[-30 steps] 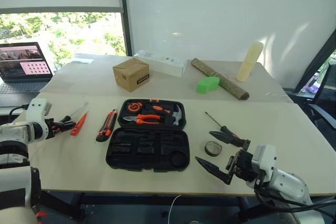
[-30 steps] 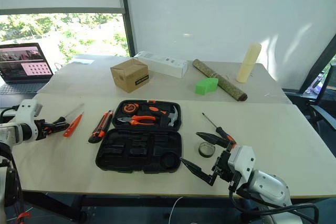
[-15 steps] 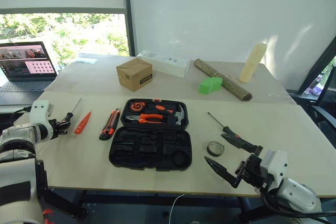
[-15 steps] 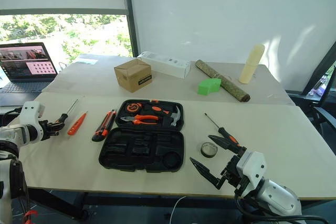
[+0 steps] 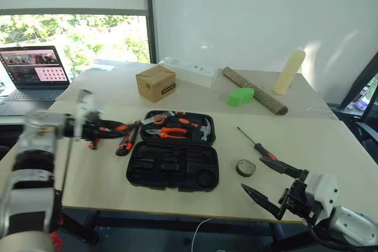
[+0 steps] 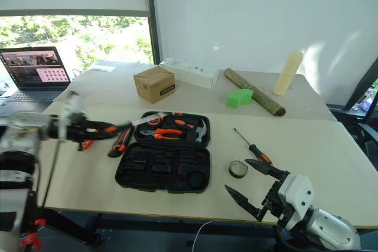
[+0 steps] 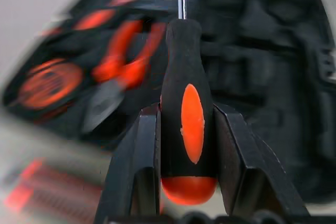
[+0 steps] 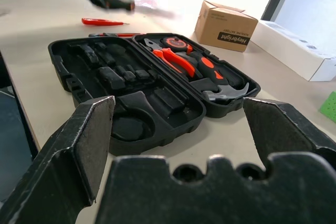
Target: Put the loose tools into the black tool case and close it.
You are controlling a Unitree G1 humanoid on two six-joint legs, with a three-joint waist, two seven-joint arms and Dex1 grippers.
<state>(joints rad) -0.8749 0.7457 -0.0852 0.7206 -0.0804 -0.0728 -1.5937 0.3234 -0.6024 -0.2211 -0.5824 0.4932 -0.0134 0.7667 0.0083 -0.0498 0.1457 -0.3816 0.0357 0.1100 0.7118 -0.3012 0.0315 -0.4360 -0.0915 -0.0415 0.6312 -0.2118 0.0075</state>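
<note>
The left gripper grasps an orange-and-black screwdriver by its handle, one finger on each side, the thin shaft pointing out over the black tool case. In the head views this arm is blurred at about 9 o'clock of the case, above the table. The case lies open at the middle of the table, with orange pliers and a hammer seated in its far half. The utility knife and a small orange screwdriver lie just at 9 o'clock of the case. A second screwdriver and the dark tape roll lie at 3 o'clock of it. The right gripper hovers released, fingers spread wide, at roughly 4 o'clock of the case, near the tape roll
</note>
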